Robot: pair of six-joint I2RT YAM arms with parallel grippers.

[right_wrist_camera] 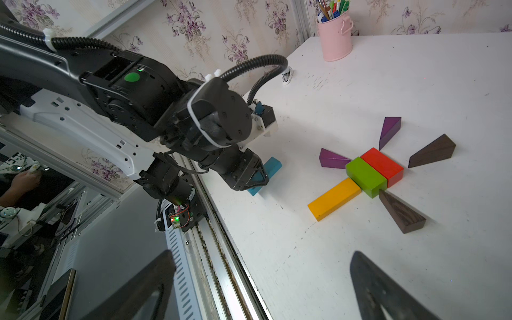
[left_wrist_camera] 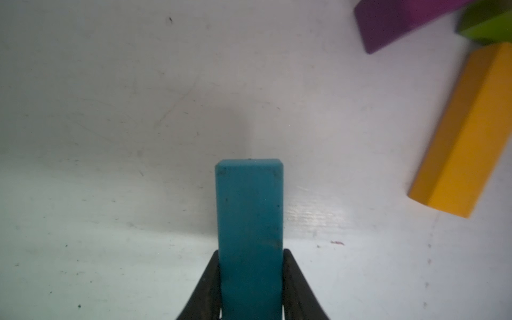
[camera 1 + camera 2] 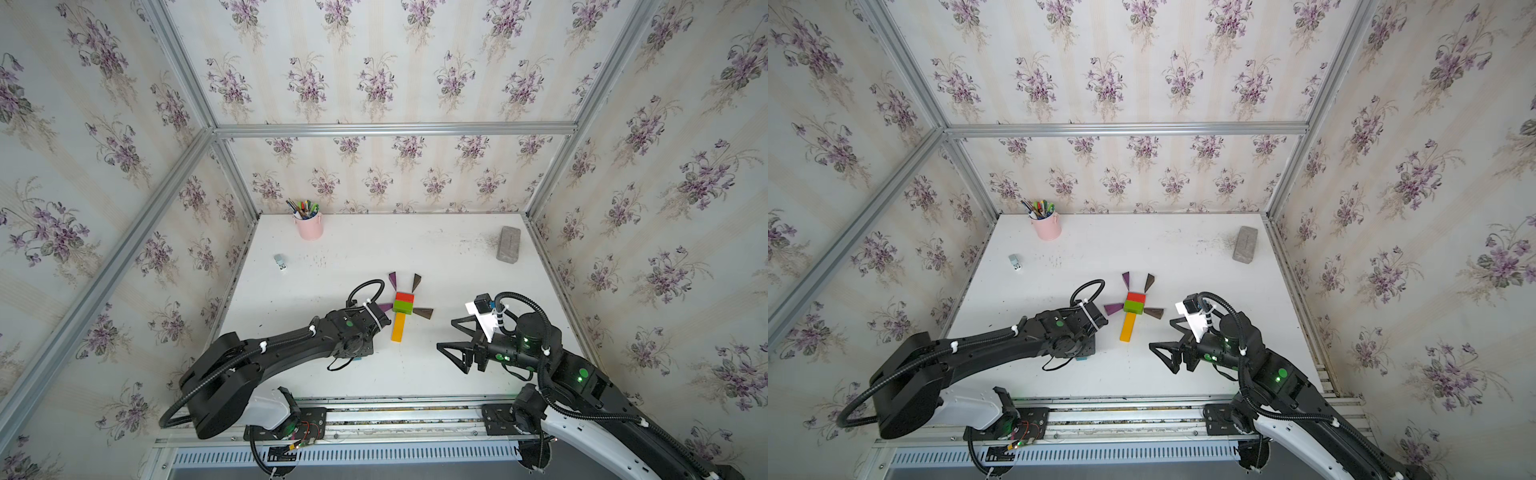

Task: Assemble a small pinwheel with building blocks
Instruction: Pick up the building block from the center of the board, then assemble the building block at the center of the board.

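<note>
Your left gripper [image 2: 250, 255] has its jaws drawn in narrow and clamped on the blue block [image 2: 249, 210]; the two black fingers [image 2: 210, 279] press its long sides, and the block lies crosswise in the fingertips, sticking out on both sides of them. The right wrist view shows that block tilted, its ends low over the white surface; you cannot tell whether it touches. The pinwheel [image 3: 403, 307] lies flat off to one side of those jaws, apart from the held block. The part nearest the jaws is the yellow block [image 2: 457, 138], which reaches out as the stem, its far end against the green block [image 1: 365, 174]. The red block [image 1: 382, 166] sits flush beside the green one, making the centre. The two purple wedges [image 1: 389, 130] and two brown wedges [image 1: 432, 152] fan out around that centre with their thin ends inward. No block follows the yellow one at the stem's free end. Your right gripper [image 3: 446, 334] stands with its jaws spread wide and nothing between them, above the table, and the pinwheel lies ahead of its fingertips, well clear of them. Beyond both sets of jaws, near the back wall, stand a pink pen cup [image 3: 309, 228] and a grey slab [image 3: 508, 244].
</note>
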